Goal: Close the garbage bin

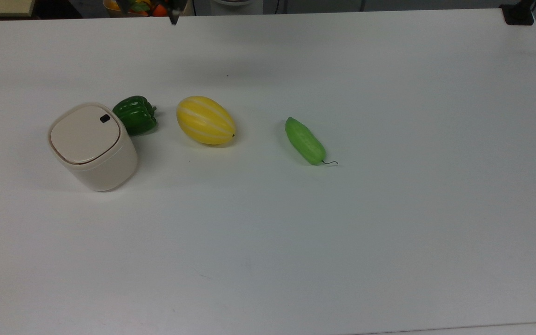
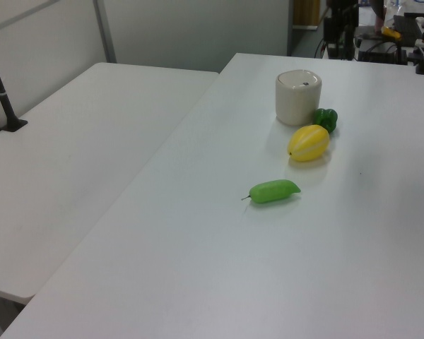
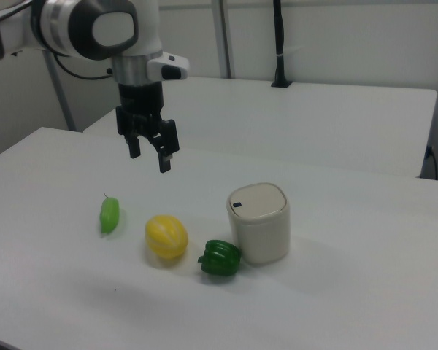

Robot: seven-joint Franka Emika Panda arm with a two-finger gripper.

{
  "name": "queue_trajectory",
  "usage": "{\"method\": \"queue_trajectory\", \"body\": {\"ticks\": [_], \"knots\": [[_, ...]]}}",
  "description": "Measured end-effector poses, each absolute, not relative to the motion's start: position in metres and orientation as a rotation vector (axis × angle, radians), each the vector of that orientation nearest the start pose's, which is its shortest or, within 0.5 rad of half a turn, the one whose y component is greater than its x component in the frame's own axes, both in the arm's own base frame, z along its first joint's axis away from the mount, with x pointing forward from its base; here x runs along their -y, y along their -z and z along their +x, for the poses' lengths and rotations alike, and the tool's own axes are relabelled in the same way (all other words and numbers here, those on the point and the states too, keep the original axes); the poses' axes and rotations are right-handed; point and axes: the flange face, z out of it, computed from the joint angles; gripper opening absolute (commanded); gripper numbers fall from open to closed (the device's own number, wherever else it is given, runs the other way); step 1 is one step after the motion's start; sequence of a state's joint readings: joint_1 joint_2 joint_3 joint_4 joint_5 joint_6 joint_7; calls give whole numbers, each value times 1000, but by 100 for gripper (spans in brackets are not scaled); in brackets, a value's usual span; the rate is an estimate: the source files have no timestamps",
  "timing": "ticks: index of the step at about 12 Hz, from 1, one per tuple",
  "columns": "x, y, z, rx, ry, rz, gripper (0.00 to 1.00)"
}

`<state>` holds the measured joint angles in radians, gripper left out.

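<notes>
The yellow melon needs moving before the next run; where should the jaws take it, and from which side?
Grip the yellow melon across its narrow middle, coming straight down from above. It lies on its side, an oval tapering at both ends, with free table on both long flanks; the green pepper sits off one tip.

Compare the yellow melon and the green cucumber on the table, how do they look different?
The yellow melon is a plump oval with pale stripes; the green cucumber is slim, elongated and plain green. The cucumber has a thin dark stem wire at one end; the melon shows only a tiny dark tip. The melon lies near the green pepper; the cucumber lies apart. Both rest on their sides on the white table.
</notes>
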<state>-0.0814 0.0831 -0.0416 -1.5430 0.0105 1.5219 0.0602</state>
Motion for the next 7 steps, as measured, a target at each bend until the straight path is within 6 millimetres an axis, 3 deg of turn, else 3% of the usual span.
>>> {"method": "queue_trajectory", "body": {"ticks": [4, 7], "knots": [[65, -599, 532, -228, -157, -3110, 100], [69, -605, 522, -244, -138, -3089, 100]]}}
